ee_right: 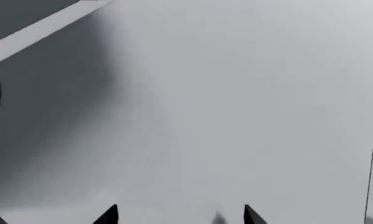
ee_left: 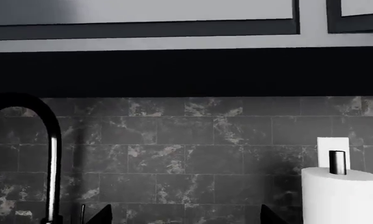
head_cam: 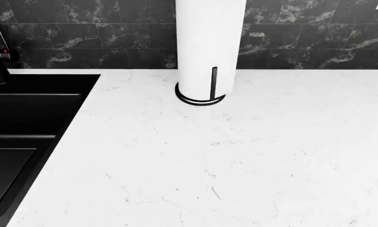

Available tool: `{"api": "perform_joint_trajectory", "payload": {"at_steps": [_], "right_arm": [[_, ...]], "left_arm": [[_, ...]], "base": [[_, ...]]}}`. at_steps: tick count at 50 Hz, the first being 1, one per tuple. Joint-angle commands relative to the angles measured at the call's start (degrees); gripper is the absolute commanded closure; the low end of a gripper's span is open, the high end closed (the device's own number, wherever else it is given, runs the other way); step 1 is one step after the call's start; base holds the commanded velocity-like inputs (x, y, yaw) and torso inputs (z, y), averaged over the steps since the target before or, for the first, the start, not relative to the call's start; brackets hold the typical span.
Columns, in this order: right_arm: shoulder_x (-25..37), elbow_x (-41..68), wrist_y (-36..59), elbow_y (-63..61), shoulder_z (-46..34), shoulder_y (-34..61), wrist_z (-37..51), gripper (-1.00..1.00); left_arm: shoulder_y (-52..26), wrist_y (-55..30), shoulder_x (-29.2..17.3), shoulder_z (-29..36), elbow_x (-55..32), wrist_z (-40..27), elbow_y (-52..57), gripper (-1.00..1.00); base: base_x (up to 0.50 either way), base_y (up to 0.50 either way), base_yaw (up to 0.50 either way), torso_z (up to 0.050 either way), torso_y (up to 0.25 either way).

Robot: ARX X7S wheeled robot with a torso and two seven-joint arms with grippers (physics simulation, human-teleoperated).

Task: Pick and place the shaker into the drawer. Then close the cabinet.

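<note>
Jaws of the left gripper are standing apart with nothing between them, facing the dark tiled backsplash between the faucet and the paper towel roll. Jaws of the right gripper are likewise spread and empty, facing a plain grey panel. On the white counter, the roll is standing right of the black sink. No shaker is showing in any view.

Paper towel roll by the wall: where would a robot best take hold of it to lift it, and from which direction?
Probably by the dark centre post sticking out of the top of the paper towel roll, coming from above. The roll stands upright on the counter, its body looks broad and soft, and a thin side bar guards its front.
</note>
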Motion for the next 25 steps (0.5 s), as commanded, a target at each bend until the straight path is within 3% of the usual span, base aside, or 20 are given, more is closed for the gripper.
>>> {"api": "perform_joint_trajectory", "payload": {"at_steps": [1,4,10,15,25], "right_arm": [[-0.1,-11.0,-9.2,39.6,1.2,-11.8,3.3,-1.00],[-0.1,-11.0,-9.2,39.6,1.2,-11.8,3.3,-1.00],[-0.1,-11.0,-9.2,39.6,1.2,-11.8,3.3,-1.00],[-0.1,-11.0,-9.2,39.6,1.2,-11.8,3.3,-1.00],[-0.1,-11.0,-9.2,39.6,1.2,-11.8,3.3,-1.00]], "left_arm": [[-15.6,-0.1,-2.9,23.9,5.7,-5.0,-2.1,-1.00],[-23.2,-4.3,-1.3,31.1,7.7,-6.9,-3.1,-1.00],[-31.6,-11.6,-2.7,36.1,6.2,-12.3,-3.6,-1.00],[-37.3,-16.1,-0.4,40.2,6.0,-13.7,-4.2,-1.00],[-34.5,-13.7,-3.6,36.2,1.9,-14.4,-2.4,-1.00]], "base": [[0.00,0.00,0.00,0.000,0.000],[0.00,0.00,0.00,0.000,0.000],[0.01,0.00,0.00,0.000,0.000],[0.00,0.00,0.00,0.000,0.000],[0.00,0.00,0.00,0.000,0.000]]}}
